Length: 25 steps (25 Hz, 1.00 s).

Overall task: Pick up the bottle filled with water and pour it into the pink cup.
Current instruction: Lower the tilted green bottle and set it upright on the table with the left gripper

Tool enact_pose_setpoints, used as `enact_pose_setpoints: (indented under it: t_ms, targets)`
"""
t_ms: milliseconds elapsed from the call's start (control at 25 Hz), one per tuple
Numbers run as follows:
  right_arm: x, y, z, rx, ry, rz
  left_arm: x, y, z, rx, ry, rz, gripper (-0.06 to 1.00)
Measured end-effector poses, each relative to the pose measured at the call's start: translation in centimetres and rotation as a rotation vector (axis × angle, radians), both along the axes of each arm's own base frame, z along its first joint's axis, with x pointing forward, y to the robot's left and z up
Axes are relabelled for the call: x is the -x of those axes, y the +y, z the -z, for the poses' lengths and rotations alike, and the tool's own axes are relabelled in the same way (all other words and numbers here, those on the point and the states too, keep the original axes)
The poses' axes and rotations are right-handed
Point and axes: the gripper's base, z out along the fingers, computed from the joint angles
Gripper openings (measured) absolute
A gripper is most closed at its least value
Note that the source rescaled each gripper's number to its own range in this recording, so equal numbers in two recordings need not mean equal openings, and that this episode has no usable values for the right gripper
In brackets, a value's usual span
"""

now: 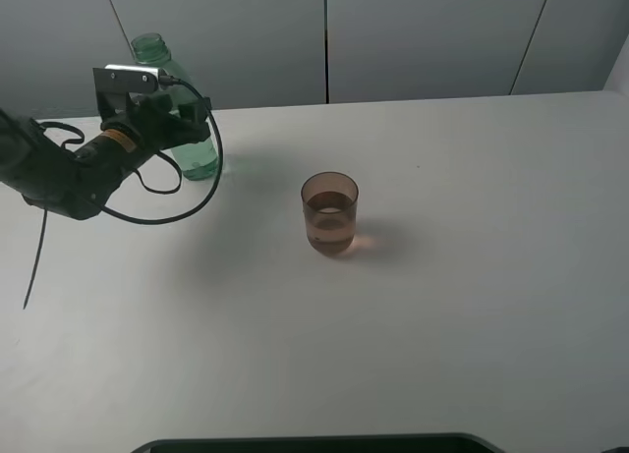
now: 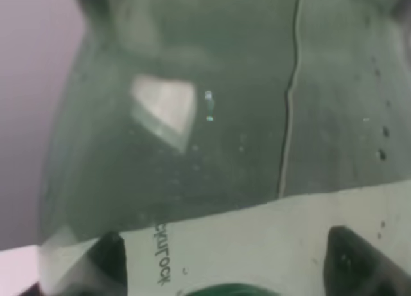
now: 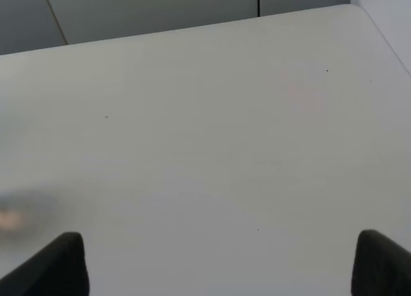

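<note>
**Left end effector on the bottle, far-left desk**

Left end effector [image 1: 185,127] is clamped around the upright bottle [image 1: 201,156] at mid-body. Its black cable [image 1: 197,203] loops alongside. The pink cup [image 1: 330,214], holding liquid, stands well apart at mid-desk [image 1: 442,325]. Right end effector [image 3: 221,270] is spread wide above the desk.

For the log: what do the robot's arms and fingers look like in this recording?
The left arm is black with rounded joints and has an orange-yellow band near the wrist. A silver camera bracket sits on top, and loose black cables loop off it. The left gripper is black. Of the right arm, only two black, blunt fingers show.
</note>
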Motion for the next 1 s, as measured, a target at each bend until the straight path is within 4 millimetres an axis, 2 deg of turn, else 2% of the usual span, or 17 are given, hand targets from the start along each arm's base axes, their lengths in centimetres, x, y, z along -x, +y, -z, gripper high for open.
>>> enact_pose_setpoints:
  t_ms: [680,720,760,800,840,880,1000]
  targets:
    - [0.0,0.0,0.0,0.0,0.0,0.0,0.2,-0.39,0.37,-0.011,-0.022,0.05,0.02]
    - [0.0,0.0,0.0,0.0,0.0,0.0,0.28,-0.52,0.38,-0.017,-0.025,0.068,0.1]
    - [0.0,0.0,0.0,0.0,0.0,0.0,0.36,-0.67,0.35,-0.018,-0.029,0.087,0.56]
    - [0.0,0.0,0.0,0.0,0.0,0.0,0.42,-0.78,0.33,-0.021,-0.032,0.101,0.75]
    - [0.0,0.0,0.0,0.0,0.0,0.0,0.45,-0.83,0.32,-0.019,-0.034,0.107,0.85]
    - [0.0,0.0,0.0,0.0,0.0,0.0,0.47,-0.86,0.3,-0.019,-0.036,0.111,0.89]
    - [0.0,0.0,0.0,0.0,0.0,0.0,0.48,-0.88,0.3,-0.014,-0.033,0.113,0.91]
